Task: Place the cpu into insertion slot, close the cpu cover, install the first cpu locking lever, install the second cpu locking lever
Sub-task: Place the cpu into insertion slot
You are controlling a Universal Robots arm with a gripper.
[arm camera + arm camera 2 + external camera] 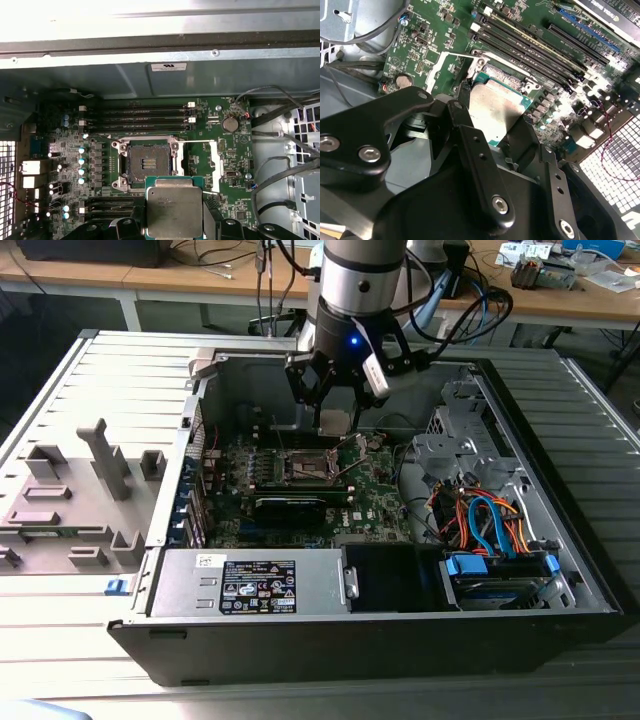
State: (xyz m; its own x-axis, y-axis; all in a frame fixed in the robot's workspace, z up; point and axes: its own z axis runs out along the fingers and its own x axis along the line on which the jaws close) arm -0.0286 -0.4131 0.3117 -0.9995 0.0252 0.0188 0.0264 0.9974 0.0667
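My gripper (334, 416) is shut on the cpu (333, 423), a flat square chip with a silver-grey top, and hangs inside the open computer case. In the first wrist view the cpu (174, 210) is held level, just off one side of the insertion slot (148, 163). The slot is a dark square socket with a silvery border, and it lies open and empty. The cpu cover (215, 165), a thin silvery frame, is swung open beside the slot. In the second wrist view black fingers (465, 92) grip the cpu (497, 107) by its edges above the board.
The black case (300, 640) lies open on a ribbed grey table. A power supply (250, 585) sits along its front wall, and a drive cage with blue and orange cables (490, 525) fills the exterior view's right. Memory slots (142, 117) run beside the socket. A grey fixture (80, 490) stands outside the case.
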